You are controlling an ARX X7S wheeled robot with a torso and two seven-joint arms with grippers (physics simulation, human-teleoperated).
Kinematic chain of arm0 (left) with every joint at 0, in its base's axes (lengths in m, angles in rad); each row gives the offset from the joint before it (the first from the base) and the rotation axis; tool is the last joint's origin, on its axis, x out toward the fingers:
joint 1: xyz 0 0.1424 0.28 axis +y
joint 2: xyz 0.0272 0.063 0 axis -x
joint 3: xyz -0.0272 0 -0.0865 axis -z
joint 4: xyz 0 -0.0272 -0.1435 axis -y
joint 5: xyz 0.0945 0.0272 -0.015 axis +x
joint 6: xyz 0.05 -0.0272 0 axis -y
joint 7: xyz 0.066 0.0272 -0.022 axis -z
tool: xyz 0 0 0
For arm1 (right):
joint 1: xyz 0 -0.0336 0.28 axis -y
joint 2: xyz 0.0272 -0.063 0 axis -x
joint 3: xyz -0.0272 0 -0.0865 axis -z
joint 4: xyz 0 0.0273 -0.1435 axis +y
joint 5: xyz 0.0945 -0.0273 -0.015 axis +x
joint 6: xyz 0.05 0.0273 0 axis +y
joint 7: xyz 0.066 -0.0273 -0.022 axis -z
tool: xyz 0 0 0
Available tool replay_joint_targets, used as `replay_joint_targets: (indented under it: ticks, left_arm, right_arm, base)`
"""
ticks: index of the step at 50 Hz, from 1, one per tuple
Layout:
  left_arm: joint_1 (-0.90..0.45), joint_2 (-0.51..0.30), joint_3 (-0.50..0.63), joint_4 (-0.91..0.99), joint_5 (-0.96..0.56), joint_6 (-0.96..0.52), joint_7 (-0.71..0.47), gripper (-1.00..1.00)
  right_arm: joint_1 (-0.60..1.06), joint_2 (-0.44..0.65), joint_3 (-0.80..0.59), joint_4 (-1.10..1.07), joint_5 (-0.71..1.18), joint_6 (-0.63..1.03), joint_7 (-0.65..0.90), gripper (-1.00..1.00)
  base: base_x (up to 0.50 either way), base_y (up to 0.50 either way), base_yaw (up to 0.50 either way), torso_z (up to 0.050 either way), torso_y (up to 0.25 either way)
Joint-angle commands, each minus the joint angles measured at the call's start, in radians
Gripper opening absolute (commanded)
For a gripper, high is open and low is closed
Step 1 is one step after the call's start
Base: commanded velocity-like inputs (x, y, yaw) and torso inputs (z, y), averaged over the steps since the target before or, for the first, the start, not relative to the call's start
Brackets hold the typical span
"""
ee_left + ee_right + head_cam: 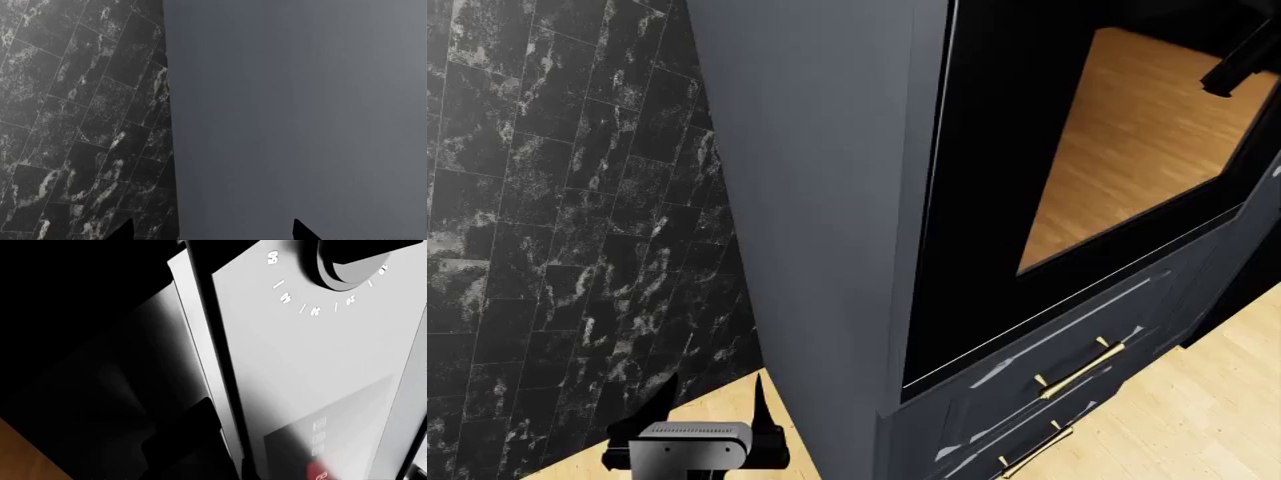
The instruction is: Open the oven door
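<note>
Up by the oven door (988,200), I cannot tell my right claw's state; my left claw (714,400) hangs open and empty, so I must still grab the door's edge.

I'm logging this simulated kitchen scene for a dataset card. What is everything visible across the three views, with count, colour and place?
oven door: one, glossy black with a window mirroring wood-brown, upper right of the head view, above the drawers.
drawer fronts: two seen, navy, below the oven door.
drawer handles: two, brass, one on each drawer front.
cabinet side panel: one, grey, left of the oven door.
wall tiles: many, black marbled with white veins, behind the cabinet.
floor: light wood, lower right of the head view.
control dial: one, grey, with white markings around it, on a pale panel.
left gripper: one, black, fingers apart, beside the cabinet side.
right gripper: not identifiable.
</note>
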Motion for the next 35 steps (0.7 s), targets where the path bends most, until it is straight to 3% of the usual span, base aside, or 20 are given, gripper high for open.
replay_joint_targets:
  ticks: [1,35]
  left_arm:
    - [0.001,0.002,0.003,-0.01,-0.001,0.009,0.002,1.0]
    - [-0.005,0.006,0.018,-0.021,-0.006,0.025,0.014,1.0]
  right_arm:
    - [-0.012,0.012,0.004,-0.014,-0.013,0.009,-0.014,-1.0]
    - [-0.133,0.187,0.091,-0.249,0.049,0.138,-0.025,-1.0]
  base:
    - [0.0,0.0,0.0,0.0,0.0]
    - [0.0,0.0,0.0,0.0,0.0]
